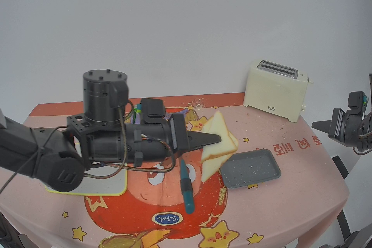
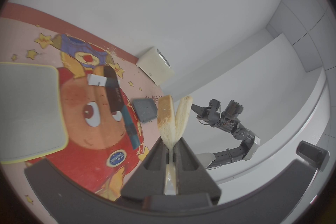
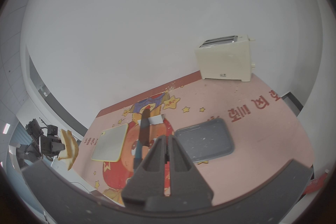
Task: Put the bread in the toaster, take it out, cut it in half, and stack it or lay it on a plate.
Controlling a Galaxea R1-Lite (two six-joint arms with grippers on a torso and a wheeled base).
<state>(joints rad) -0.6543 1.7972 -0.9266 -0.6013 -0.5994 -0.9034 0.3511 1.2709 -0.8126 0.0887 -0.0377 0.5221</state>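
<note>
Bread halves (image 1: 219, 136): two, triangular, toasted crust along the edges, fanned apart in a V in the left wrist view.
Where held: pinched together at the middle of the long cut edge by the left gripper (image 1: 211, 139), off the tabletop (image 1: 302, 190), just beside the plate's end that faces the knife.
Left fingers (image 2: 157, 165): clamped on both slices at once, a slim gap between them packed with bread.
Plate (image 1: 252, 168): one, grey, rectangular with rounded corners, flat on the tabletop; holds pale crumbs only.
Toaster (image 1: 276, 94): one, cream, two slots on top, standing behind the plate toward the wall, well apart from it.
Knife (image 1: 186, 186): one, teal handle, dark blade, flat on the tabletop on the plate's left, near it but not touching.
Cutting board (image 1: 110, 183): one, white with a yellow-green rim, farther left of the plate than the knife, partly under the left arm.
Right gripper (image 1: 317, 125): up in the air to the right of the plate, beyond the tabletop's edge; fingers pressed together, nothing between them.
Loose crumbs (image 1: 252, 115): scattered on the tabletop between plate and toaster.
</note>
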